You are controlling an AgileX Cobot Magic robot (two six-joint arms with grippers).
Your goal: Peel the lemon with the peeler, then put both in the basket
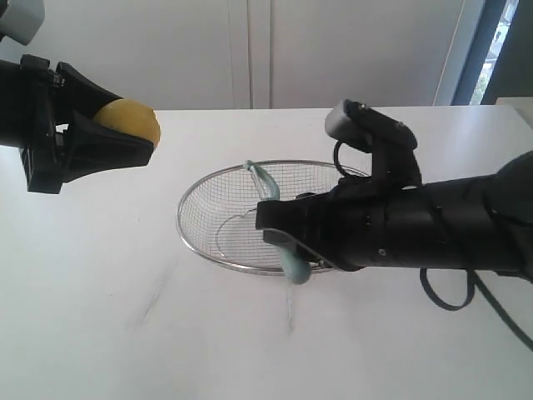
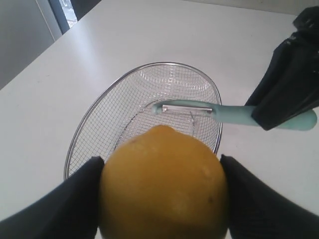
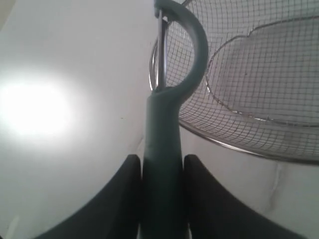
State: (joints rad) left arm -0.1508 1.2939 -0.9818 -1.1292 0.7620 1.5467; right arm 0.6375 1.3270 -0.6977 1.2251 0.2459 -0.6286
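**Peeling step, tools not yet met.** The left gripper [image 1: 127,125] clamps the lemon [image 2: 163,184] aloft at the left, well apart from the peeler [image 3: 162,149]. The right gripper [image 3: 163,199] pinches the peeler's handle over the wire basket [image 1: 180,218]. The step likely calls for bringing the 2 together, blade flat on the rind. The left wrist view shows unbroken rind; the exterior view shows the gap.

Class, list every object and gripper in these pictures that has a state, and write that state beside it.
lemon, held off the table, skin unpeeled where it shows.
peeler, gripped by its handle, head over the basket, apart from the lemon.
basket, upright on the table, nothing lying in it.
left gripper, shut on the lemon.
right gripper, shut on the peeler.
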